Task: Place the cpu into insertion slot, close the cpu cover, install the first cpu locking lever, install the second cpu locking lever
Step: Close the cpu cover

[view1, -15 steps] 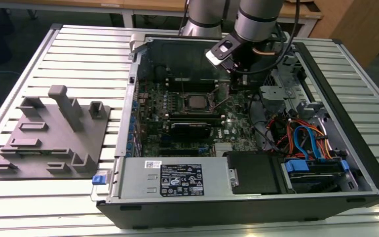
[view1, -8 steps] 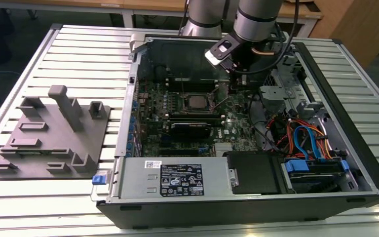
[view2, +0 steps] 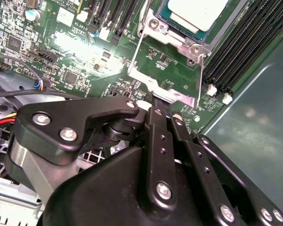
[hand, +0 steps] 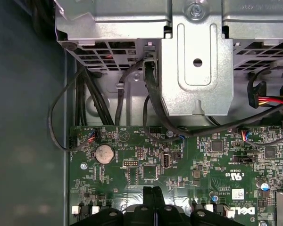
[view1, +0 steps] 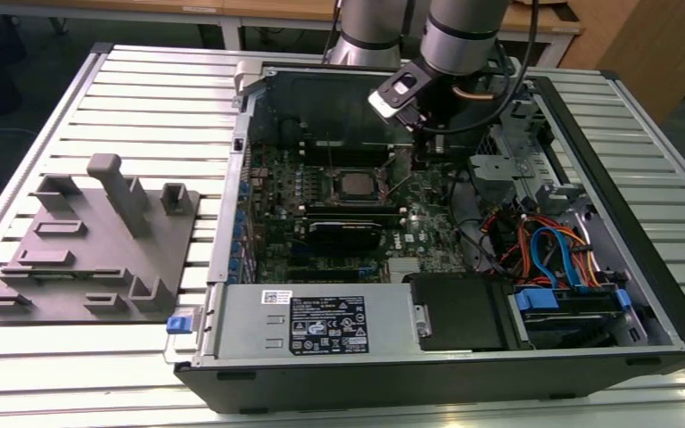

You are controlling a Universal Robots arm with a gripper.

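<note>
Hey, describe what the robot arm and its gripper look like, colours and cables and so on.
The arm is a thick silver-grey tube with a darker band at the joint. A small white and black box sits at its wrist, and a black cable runs alongside. The gripper is matte black: flat link bars joined by silver screws, narrowing to two slim fingers.
</note>
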